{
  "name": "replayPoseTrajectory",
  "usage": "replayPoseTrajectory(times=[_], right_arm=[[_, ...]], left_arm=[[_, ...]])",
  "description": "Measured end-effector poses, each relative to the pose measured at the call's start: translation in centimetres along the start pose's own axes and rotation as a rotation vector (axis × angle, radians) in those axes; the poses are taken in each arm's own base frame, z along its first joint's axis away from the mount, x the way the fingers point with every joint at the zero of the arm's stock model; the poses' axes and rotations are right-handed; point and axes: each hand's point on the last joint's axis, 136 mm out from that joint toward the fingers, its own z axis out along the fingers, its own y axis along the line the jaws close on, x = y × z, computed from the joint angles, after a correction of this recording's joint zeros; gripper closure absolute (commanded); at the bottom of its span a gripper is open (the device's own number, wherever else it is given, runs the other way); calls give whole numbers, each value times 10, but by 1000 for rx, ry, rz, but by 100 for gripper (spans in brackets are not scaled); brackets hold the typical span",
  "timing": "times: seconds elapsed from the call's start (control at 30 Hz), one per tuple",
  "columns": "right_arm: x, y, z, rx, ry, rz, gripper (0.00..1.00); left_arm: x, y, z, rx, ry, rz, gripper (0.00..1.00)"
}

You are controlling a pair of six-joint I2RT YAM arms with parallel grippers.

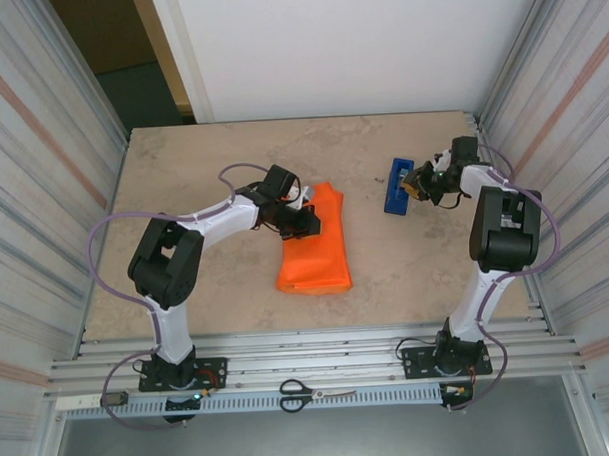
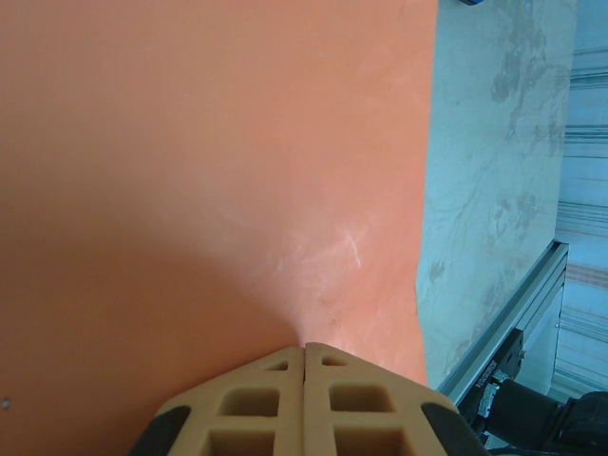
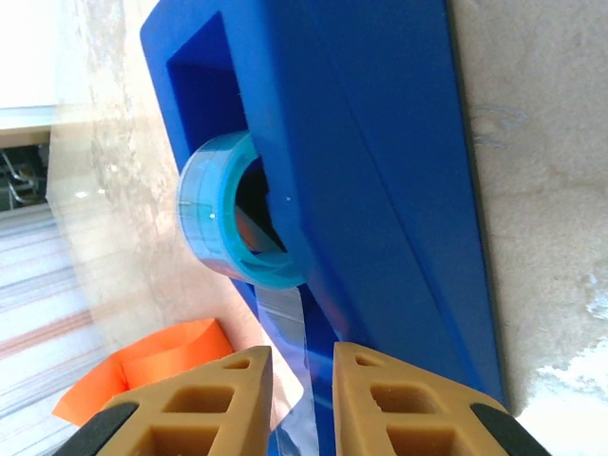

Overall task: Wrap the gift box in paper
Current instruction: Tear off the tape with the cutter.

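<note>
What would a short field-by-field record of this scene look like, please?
paper: orange, folded into a bundle in the middle of the table
left gripper: shut, tips against the paper
right gripper: narrowly open at the tape dispenser, with a strip of clear tape running between its fingers
tape dispenser: blue, lying on the table to the right of the paper, roll fitted
scissors: lying on the rail at the near edge

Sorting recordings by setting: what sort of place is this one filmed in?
Likely a purpose-built robot work cell, not a home: a table enclosed by striped curtains at the sides, with an aluminium mounting rail along its near edge.
</note>
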Motion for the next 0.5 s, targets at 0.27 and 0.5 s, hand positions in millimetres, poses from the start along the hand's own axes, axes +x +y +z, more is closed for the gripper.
replayPoseTrajectory(times=[0.27, 0.5], right_arm=[[1, 1, 1, 6, -2, -5, 76], [1, 0, 2, 11, -3, -5, 77]], left_arm=[[0, 0, 0, 1, 1, 0, 100], [0, 0, 0, 3, 0, -1, 100]])
